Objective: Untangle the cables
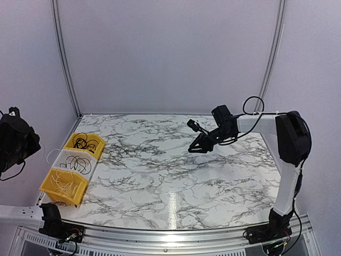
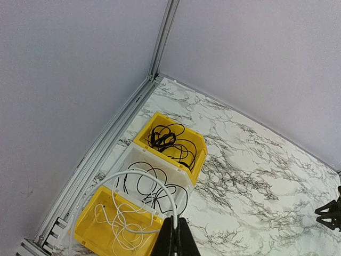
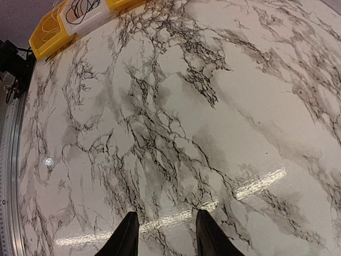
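Note:
My left gripper (image 2: 176, 234) is shut on a white cable (image 2: 151, 176) and holds it raised above the bins at the table's left edge; the cable arcs down toward the near yellow bin (image 2: 85, 228), which holds pale cables (image 2: 123, 220). The white bin (image 2: 129, 155) holds black cables (image 2: 144, 188). The far yellow bin (image 2: 200, 158) holds a knot of black cables (image 2: 165, 138). In the top view the left gripper (image 1: 35, 143) hangs left of the bins. My right gripper (image 1: 194, 149) is open and empty above the table's middle; it also shows in the right wrist view (image 3: 166, 234).
The three bins stand in a row along the left edge: far yellow (image 1: 99, 140), white (image 1: 59, 156), near yellow (image 1: 49, 186). The marble table (image 1: 181, 181) has a metal rail (image 1: 170, 234) at the front. Grey walls enclose the back and sides.

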{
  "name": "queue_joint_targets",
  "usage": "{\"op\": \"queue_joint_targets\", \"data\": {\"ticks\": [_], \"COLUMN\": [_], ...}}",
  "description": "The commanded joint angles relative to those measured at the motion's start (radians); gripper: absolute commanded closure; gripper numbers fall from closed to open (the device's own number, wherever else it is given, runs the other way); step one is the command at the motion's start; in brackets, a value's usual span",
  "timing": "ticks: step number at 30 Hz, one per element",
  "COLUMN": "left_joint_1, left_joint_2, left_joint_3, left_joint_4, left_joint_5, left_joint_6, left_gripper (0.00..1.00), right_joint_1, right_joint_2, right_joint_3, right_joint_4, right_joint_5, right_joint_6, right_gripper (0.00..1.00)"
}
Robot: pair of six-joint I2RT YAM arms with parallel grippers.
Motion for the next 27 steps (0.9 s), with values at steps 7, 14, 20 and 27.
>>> {"op": "queue_joint_targets", "data": {"ticks": [7,14,20,27], "left_joint_1": [0.006,0.01,0.032,0.193], "left_joint_2": [-0.064,0.005,0.136,0.288], "left_joint_3": [-0.175,-0.327,-0.365,-0.388], "left_joint_4": [-0.063,-0.062,-0.061,0.016], "left_joint_5": [0.089,0.145,0.167,0.214], "left_joint_6": [-0.103,-0.177,-0.215,-0.137], "left_gripper": [1.0,1.0,1.0,0.97], "right_joint_1": [0.005,0.005,0.006,0.006], "right_joint_2": [0.039,0.06,0.07,0.073], "right_joint_3": [0.047,0.054,0.056,0.06], "right_joint_4": [-0.022,-0.031,-0.035,-0.042], "right_joint_5": [-0.001,-0.003,-0.007,-0.013], "right_joint_6": [-0.011,-0.011,-0.01,-0.01], "right_gripper": [0.62,0.62,0.62,0.62]}}
